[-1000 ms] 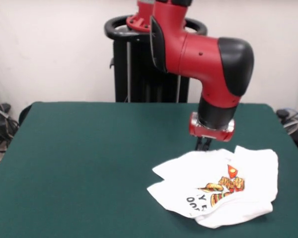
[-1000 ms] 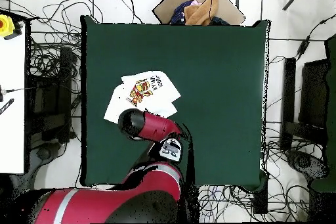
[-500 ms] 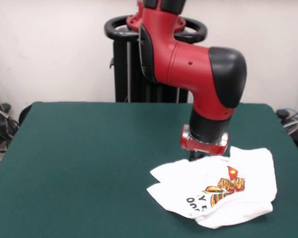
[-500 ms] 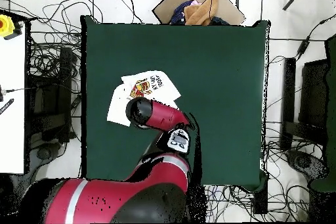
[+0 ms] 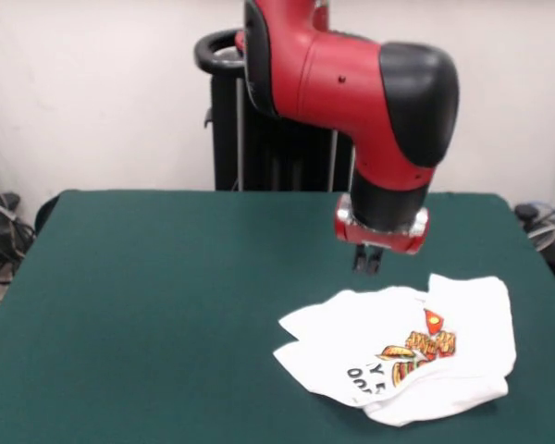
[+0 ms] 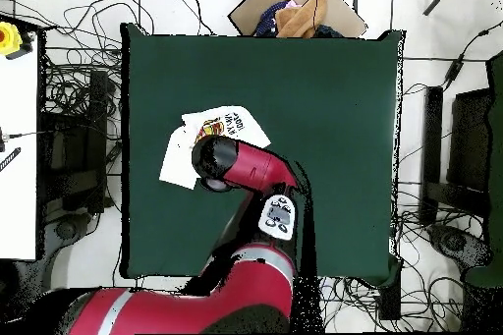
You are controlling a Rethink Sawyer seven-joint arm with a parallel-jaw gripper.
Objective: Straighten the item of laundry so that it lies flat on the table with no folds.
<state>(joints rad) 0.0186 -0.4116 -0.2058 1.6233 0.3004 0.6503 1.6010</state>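
Note:
The item of laundry (image 5: pixel 407 356) is a white T-shirt with a red-orange print and black letters. It lies crumpled and folded over itself at the near right of the green table (image 5: pixel 166 296). My gripper (image 5: pixel 367 262) hangs just above the shirt's far edge, clear of the cloth, closed with nothing between its short dark fingers. From overhead the red arm hides the gripper and part of the item of laundry (image 6: pixel 181 157), which shows at the table's (image 6: pixel 324 105) left side.
The arm's thick red and black wrist (image 5: pixel 388 120) stands over the table's right half. A brown cardboard piece with cloth (image 6: pixel 295 12) lies beyond the table's far edge overhead. Cables cover the floor on both sides.
The gripper dragged the shirt's far edge slightly left, then rose off the cloth empty. The shirt's far edge now lies a little lower and flatter.

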